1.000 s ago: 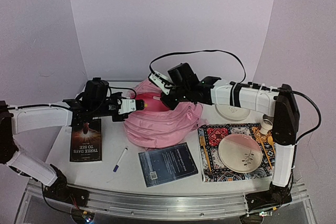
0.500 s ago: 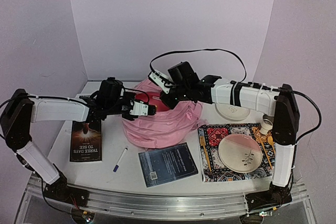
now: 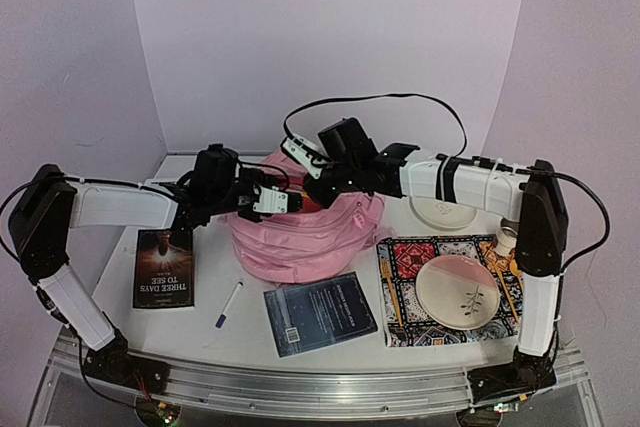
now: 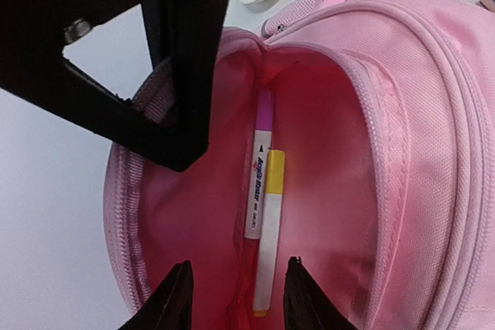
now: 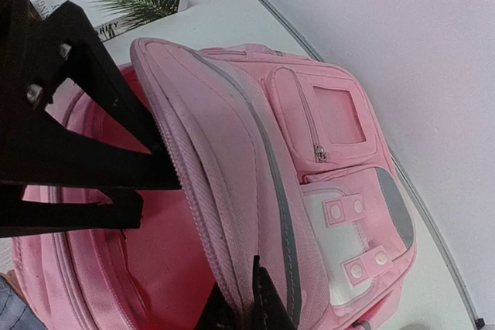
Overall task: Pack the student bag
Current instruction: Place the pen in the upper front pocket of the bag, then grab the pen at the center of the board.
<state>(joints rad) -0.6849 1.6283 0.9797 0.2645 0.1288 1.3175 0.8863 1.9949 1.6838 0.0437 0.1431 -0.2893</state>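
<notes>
A black book (image 3: 163,267) lies left of the left gripper (image 3: 290,203); a pen (image 3: 229,303) and a dark blue book (image 3: 320,313) lie on that gripper's near side. Right of the right gripper (image 3: 316,189), a plate (image 3: 457,290) rests on a patterned mat (image 3: 400,259).

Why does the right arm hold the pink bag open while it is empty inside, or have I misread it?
It is not empty. The right fingers do hold the student bag open, but the left wrist view shows two markers lying inside it.
</notes>
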